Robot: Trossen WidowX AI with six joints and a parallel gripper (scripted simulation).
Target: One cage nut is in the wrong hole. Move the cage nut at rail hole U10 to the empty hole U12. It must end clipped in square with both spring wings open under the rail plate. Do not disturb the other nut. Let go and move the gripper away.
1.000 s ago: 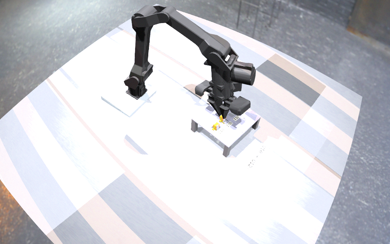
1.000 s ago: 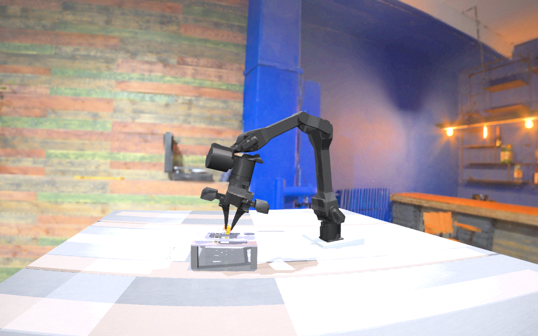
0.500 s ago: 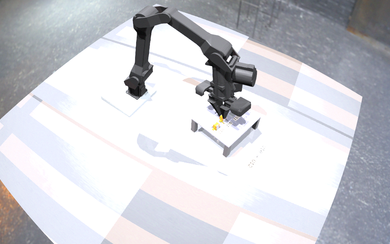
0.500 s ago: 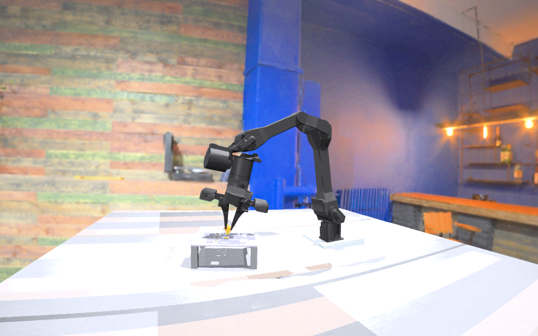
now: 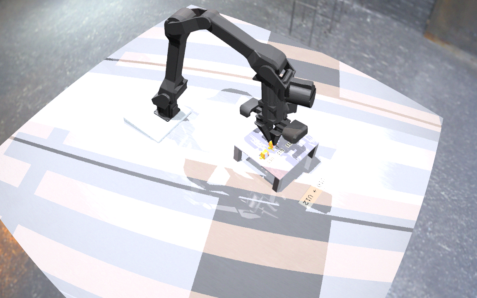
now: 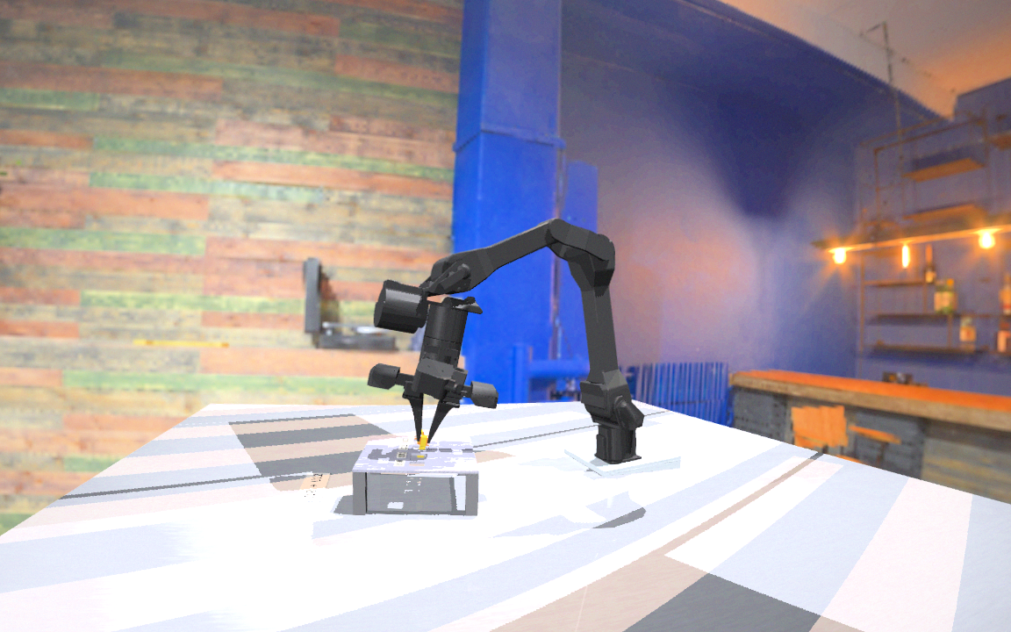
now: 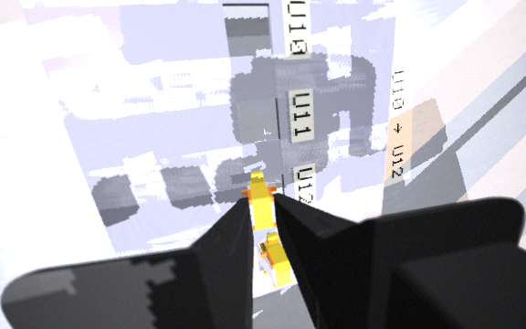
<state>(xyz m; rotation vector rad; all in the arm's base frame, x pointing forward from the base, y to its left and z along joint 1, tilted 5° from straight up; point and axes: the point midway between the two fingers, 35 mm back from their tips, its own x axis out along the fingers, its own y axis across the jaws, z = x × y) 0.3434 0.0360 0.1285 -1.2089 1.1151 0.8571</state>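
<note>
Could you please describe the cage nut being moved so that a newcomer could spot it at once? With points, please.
Find the low rail stand (image 5: 276, 182) (image 6: 360, 493) under the black arm's gripper (image 5: 272, 143) (image 6: 423, 441) (image 7: 262, 201). Two yellow nuts show near its U12 label (image 5: 280, 151) (image 7: 304, 185). Yours (image 5: 270, 145) (image 6: 423, 441) (image 7: 261, 210) is pinched between the fingertips; its neighbour (image 5: 263, 154) (image 7: 279, 265) isn't.

Beneath the fingertips, your rail plate (image 5: 283, 171) (image 6: 415, 466) (image 7: 153, 132) looked smooth and glossy; above them, your arm (image 5: 232, 35) (image 6: 520, 245) looked matt black.

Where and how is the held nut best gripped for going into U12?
By its two opposite sides, from above: the gripper already has the nut that way. Its upright, narrow body suits that pinch, and the other nut sits close behind, so I'd keep the fingertips narrow.
</note>
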